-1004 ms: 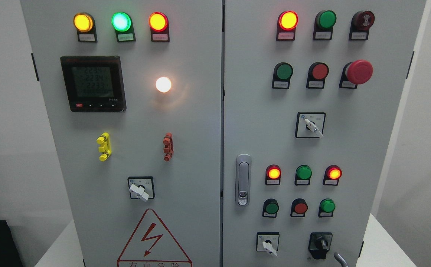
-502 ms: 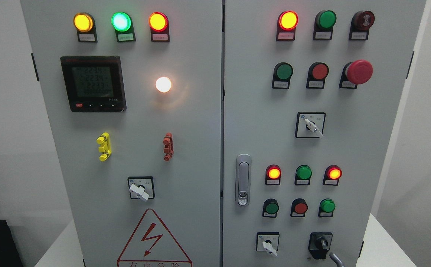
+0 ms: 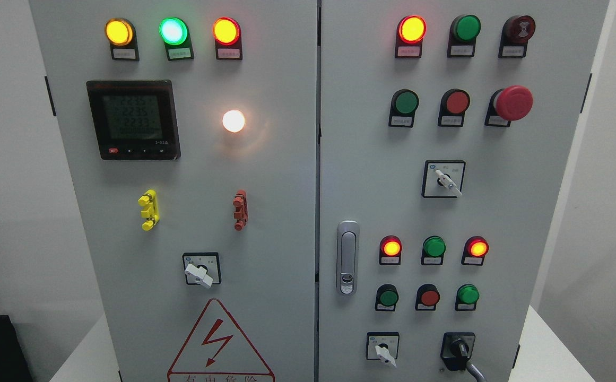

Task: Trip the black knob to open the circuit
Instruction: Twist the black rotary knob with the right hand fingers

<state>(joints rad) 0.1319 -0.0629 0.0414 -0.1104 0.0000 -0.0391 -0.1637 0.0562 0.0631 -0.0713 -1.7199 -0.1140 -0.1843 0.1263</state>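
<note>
A grey curved finger [image 3: 476,370] rises from the bottom edge, right of the middle, so it is likely the right hand's; its tip touches or nearly touches the black rotary knob [image 3: 459,350] at the lower right corner of the grey steel cabinet's right door [image 3: 499,223]. Whether the hand is spread or closed cannot be told. Left hand is out of view. To trip well, the finger needs to seat against the knob's handle flank and turn it, not brush past. Versus half a second ago, the finger sits further left and closer, and the knob handle looks unturned.
</note>
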